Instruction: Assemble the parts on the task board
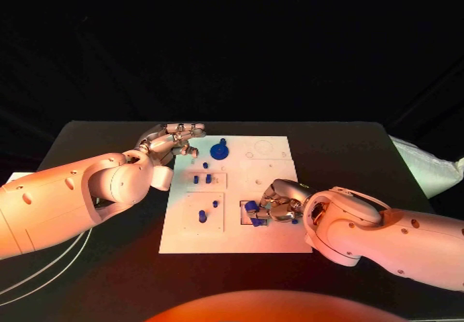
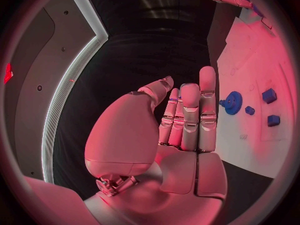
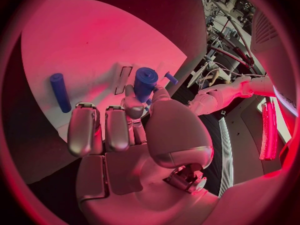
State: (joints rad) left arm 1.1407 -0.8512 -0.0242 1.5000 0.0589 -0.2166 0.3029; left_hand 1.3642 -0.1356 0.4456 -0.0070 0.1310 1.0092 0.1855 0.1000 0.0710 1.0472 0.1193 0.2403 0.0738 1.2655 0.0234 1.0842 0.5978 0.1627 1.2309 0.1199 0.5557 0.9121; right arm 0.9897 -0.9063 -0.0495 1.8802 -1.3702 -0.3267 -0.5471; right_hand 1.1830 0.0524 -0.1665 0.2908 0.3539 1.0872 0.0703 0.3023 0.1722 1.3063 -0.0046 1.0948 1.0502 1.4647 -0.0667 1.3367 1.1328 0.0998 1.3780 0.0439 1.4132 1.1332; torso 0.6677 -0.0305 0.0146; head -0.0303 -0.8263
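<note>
Right robot hand (image 1: 273, 206) pinching a blue part (image 3: 145, 83) over the task board (image 1: 275, 241) near-right; keep it upright, seat gently; left robot hand (image 1: 175, 142) released at far-left edge.

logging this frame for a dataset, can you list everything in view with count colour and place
table: one, black, under everything
task board: one, white plate, mid-table between the arms
blue gear: one, on the board's far part, near the left hand
small blue parts: several, around the board's left and middle; exact count unclear
blue cylinder: one, pinched in the right hand's fingers over the board
blue rod: one, lying on the board apart from the right hand
white bag-like thing: one, at the table's right edge
cables: pale, on the table under the left arm
left hand: silver, fingers apart, holding nothing, at the board's far left corner
right hand: silver, at the board's near right, gripping the blue cylinder
</note>
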